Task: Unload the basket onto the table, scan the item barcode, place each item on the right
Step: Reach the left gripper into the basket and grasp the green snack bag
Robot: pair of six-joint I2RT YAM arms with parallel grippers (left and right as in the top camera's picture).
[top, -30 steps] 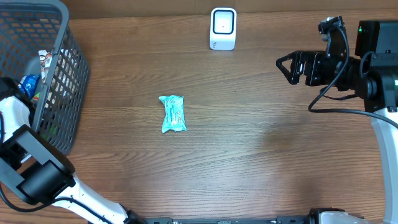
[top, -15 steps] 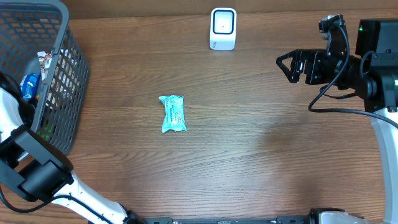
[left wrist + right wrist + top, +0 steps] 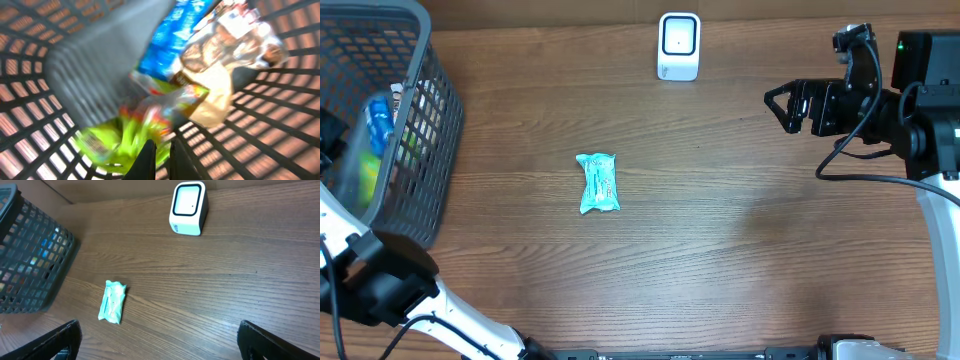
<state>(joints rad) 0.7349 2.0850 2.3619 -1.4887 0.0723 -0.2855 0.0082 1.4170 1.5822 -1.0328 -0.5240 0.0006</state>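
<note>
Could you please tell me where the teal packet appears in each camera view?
Overhead: the teal packet sits left of centre, below-left of the white scanner.
Left wrist: not in it; only the basket interior shows.
Right wrist: teal packet at lower left, white scanner at top centre.
Shared landmark: the white scanner.

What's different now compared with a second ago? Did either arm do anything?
The left gripper, down in the basket, closed. A green packet and a blue packet beside it have shifted inside the basket, and the left arm moved with them. The right gripper stayed open in the same place. The teal packet and the scanner did not move.
</note>
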